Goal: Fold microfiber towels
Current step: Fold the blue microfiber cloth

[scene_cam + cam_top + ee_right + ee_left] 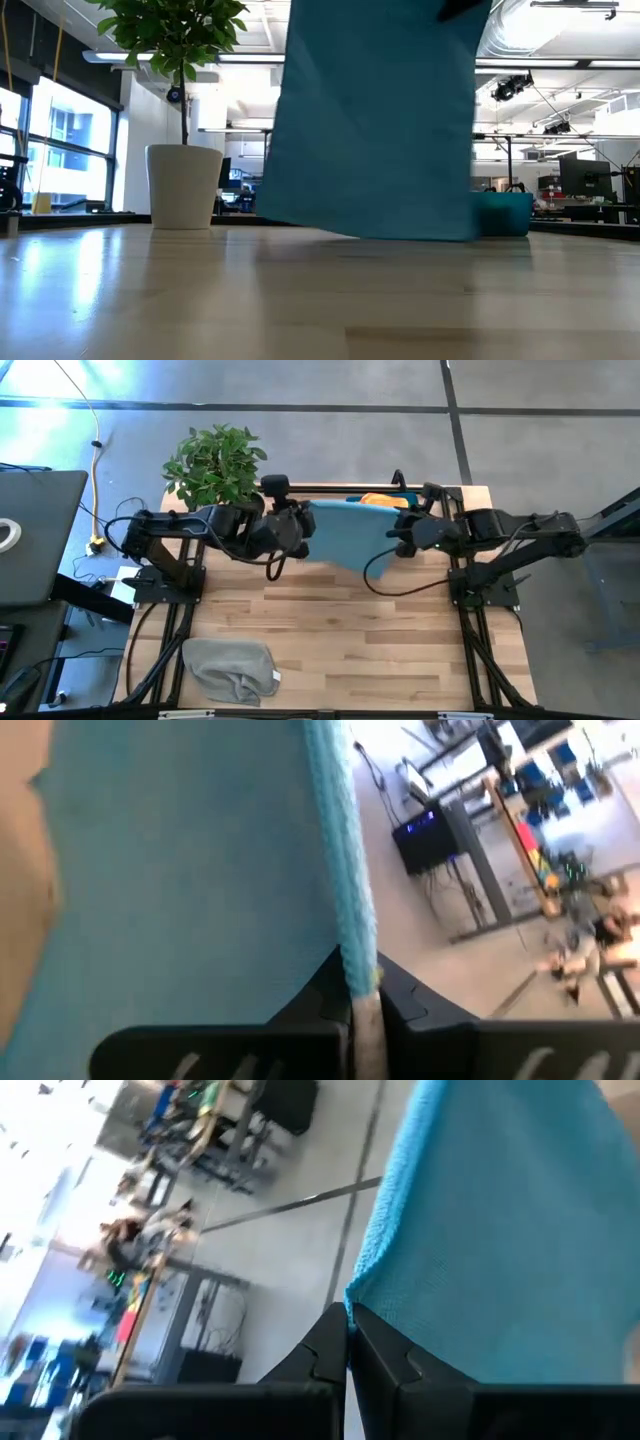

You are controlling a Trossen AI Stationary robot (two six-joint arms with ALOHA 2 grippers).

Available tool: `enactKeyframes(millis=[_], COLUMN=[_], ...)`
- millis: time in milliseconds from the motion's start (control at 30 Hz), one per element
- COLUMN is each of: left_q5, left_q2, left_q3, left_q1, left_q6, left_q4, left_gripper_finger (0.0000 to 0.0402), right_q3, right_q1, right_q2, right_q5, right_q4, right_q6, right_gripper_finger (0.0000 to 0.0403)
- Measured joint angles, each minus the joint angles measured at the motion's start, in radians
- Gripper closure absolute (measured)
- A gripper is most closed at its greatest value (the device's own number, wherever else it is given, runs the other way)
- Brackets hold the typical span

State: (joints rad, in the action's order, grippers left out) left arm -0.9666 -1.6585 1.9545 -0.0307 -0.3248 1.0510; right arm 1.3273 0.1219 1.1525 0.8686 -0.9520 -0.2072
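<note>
We hold the light blue towel (345, 532) stretched in the air at the table's twelve o'clock edge, our left gripper (347, 1342) and right gripper (362, 982) each pinching a top corner. The grey towel (230, 668) lies crumpled at seven o'clock on the table (380, 650), the orange towel (378, 501) behind the blue one.

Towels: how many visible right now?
3. Light blue towel hangs stretched between left gripper and right gripper, both shut on it. Orange towel lies behind it at the far edge. Grey towel sits crumpled near front-left. Others may be hidden.
</note>
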Motion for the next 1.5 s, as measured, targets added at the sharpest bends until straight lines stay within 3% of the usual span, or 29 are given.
enactKeyframes(millis=[133,267,367,500,667,867,1033,1233,1400,1500], left_q5=[0.027,0.293,0.438,0.507,0.536,0.534,0.399,0.125,-0.087,-0.264], left_q2=[0.0,-0.005,-0.015,-0.015,-0.016,-0.016,-0.013,-0.011,-0.011,-0.011], left_q3=[0.0,-0.002,-0.05,-0.172,-0.294,-0.33,-0.331,-0.331,-0.331,-0.331], left_q1=[-0.034,-0.108,-0.179,-0.286,-0.376,-0.432,-0.434,-0.383,-0.304,-0.251], left_q6=[0.094,0.297,0.444,0.521,0.589,0.622,0.493,0.323,0.199,0.091], left_q4=[0.071,0.226,0.26,0.172,0.054,0.012,0.021,0.025,0.029,0.029], left_gripper_finger=[0.0401,0.0401,0.0401,0.0401,0.0401,0.0401,0.0401,0.0395,0.039,0.039], right_q3=[0.0,0.0,0.0,0.0,-0.001,-0.001,-0.001,-0.001,-0.001,-0.001], right_q1=[0.027,0.102,0.17,0.259,0.334,0.374,0.361,0.287,0.178,0.111], right_q2=[0.012,0.019,0.042,0.133,0.256,0.341,0.321,0.272,0.267,0.26], right_q5=[-0.001,-0.073,-0.236,-0.379,-0.422,-0.464,-0.358,-0.103,0.029,0.144], right_q4=[-0.046,-0.065,-0.072,-0.122,-0.128,-0.102,-0.113,-0.145,-0.151,-0.141], right_q6=[0.1,0.169,0.271,0.391,0.453,0.469,0.467,0.369,0.214,0.134], right_gripper_finger=[0.0403,0.0403,0.0403,0.0403,0.0403,0.0403,0.0403,0.0402,0.0402,0.0402])
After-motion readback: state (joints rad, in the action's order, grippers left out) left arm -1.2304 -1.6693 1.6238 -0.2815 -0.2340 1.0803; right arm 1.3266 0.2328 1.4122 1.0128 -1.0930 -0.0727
